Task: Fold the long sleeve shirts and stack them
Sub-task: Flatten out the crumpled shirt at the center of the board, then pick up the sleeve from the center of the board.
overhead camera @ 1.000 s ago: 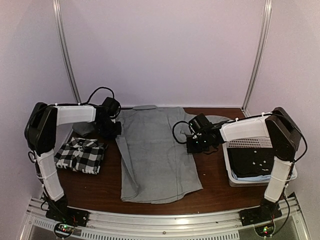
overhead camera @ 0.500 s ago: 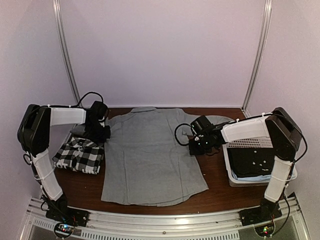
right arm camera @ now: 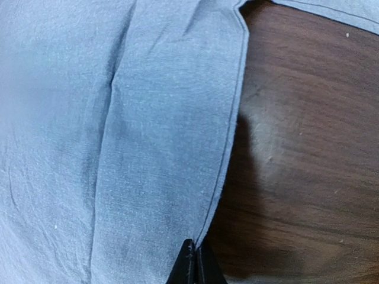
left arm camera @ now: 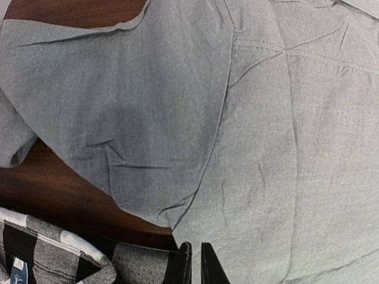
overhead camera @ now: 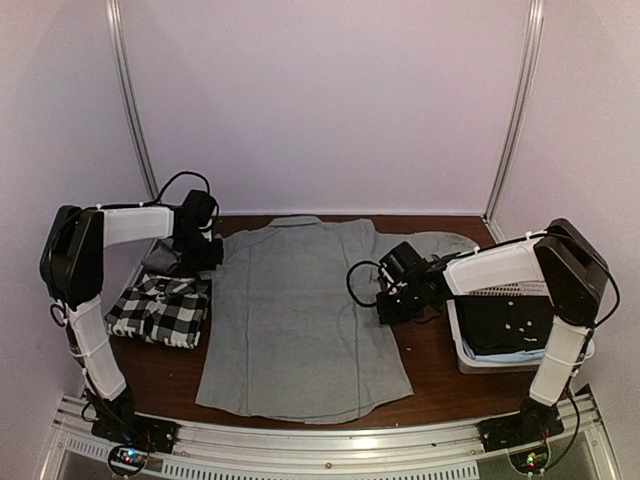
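Right jaws clamp the grey shirt (right arm camera: 118, 148) by its hem; left jaws stand a crack apart. A one-sided pull could skew it onto the checked shirt (left arm camera: 53, 260) beside them.

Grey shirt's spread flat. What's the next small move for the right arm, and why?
Probably open the right gripper and lift clear. It looks shut on the side hem of the grey shirt, which lies flat and fairly smooth on the table, so the hem needs no tension. The left gripper shows a thin gap between its fingers.
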